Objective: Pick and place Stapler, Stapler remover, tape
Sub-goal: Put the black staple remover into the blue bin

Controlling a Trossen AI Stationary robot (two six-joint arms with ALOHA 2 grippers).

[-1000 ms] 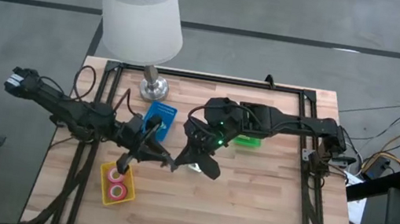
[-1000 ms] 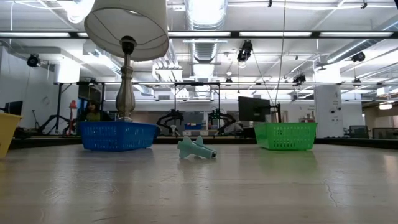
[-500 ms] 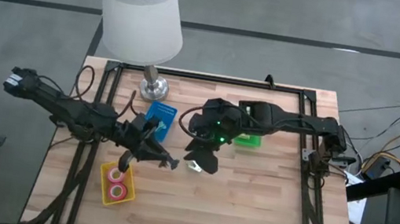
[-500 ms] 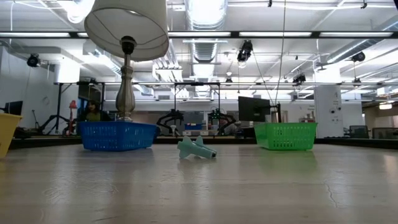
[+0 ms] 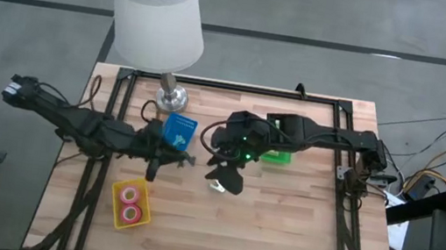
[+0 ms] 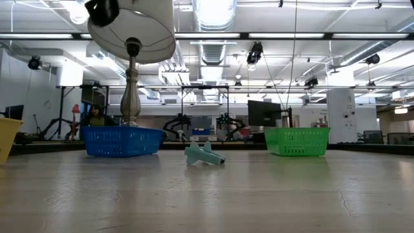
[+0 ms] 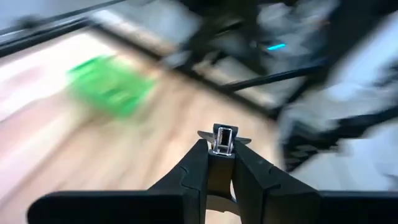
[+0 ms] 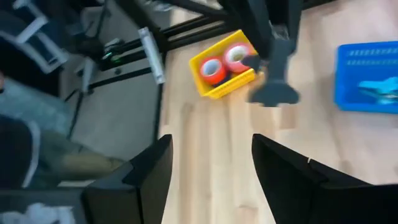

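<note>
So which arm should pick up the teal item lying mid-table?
Right. The right gripper is open, above the teal item. The left gripper is shut on a small metal piece by the blue tray.

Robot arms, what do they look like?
Both are dark, jointed arms: the left arm trails looping black cables and has a pale end piece; the right arm shows a green light near its wrist. The right hand has two broad black fingers.
</note>
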